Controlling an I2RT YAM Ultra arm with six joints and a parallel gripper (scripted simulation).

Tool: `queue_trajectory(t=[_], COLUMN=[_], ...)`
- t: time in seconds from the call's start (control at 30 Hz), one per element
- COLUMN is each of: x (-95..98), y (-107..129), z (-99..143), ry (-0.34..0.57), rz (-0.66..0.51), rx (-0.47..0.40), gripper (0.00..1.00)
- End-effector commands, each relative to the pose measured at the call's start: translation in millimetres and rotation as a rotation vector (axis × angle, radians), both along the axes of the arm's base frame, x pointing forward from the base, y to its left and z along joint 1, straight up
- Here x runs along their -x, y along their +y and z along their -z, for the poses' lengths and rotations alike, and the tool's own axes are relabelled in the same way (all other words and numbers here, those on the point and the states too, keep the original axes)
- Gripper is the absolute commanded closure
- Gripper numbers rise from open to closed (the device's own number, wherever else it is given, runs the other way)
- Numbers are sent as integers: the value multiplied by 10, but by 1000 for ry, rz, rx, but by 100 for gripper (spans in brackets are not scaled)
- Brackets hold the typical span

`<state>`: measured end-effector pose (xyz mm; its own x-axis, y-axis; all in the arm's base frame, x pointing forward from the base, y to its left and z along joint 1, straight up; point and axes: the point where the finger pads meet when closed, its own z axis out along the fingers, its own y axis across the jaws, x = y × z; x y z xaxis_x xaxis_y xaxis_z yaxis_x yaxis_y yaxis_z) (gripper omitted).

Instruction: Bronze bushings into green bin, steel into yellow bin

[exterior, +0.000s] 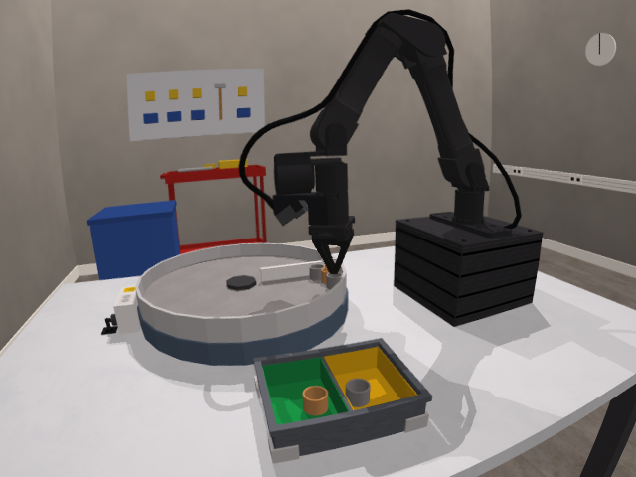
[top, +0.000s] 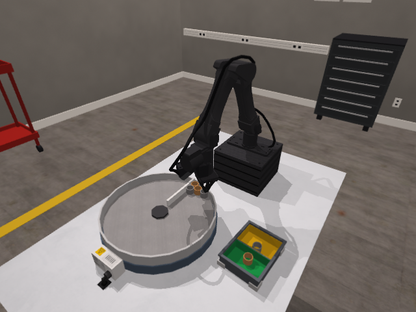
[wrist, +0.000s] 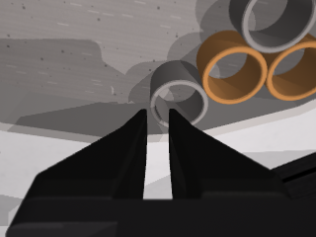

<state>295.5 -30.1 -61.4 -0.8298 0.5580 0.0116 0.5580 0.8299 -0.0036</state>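
On the turntable (top: 157,218) several bushings crowd at the end of a white bar (top: 176,197), near the rim. In the wrist view there are two bronze bushings (wrist: 232,74) (wrist: 293,74), a steel bushing (wrist: 276,22) behind them, and a nearer steel bushing (wrist: 179,94). My gripper (wrist: 158,118) is nearly shut with a narrow gap, its tips at the left rim of that nearer steel bushing (exterior: 334,279). I cannot tell whether the tips touch it. The gripper also shows in the top and exterior views (top: 205,189) (exterior: 334,269). The green bin (exterior: 297,390) holds a bronze bushing (exterior: 314,400). The yellow bin (exterior: 370,380) holds a steel bushing (exterior: 357,391).
The arm's black base block (exterior: 467,266) stands right of the turntable. A dark hub (top: 158,212) sits at the turntable's centre. A small white control box (top: 108,262) sits at its front left. The two-part bin lies in front of the turntable, near the table's front edge.
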Motion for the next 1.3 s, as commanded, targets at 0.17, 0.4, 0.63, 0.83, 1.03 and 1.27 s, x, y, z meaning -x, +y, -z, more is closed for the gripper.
queue_trajectory(t=[0.17,0.4,0.63,0.83,1.03,1.27], x=[-183,-183,-183,-183,-202,-204], y=[-6,-6,-6,-6,-14,-18], z=[-163,-163,-163,-163,-64,-88], ry=[-62,-62,-62,-62,-56,-57], rz=[2,2,2,2,2,3], rx=[0,0,0,0,-1,0], gripper=[88,88,88,88,88,88])
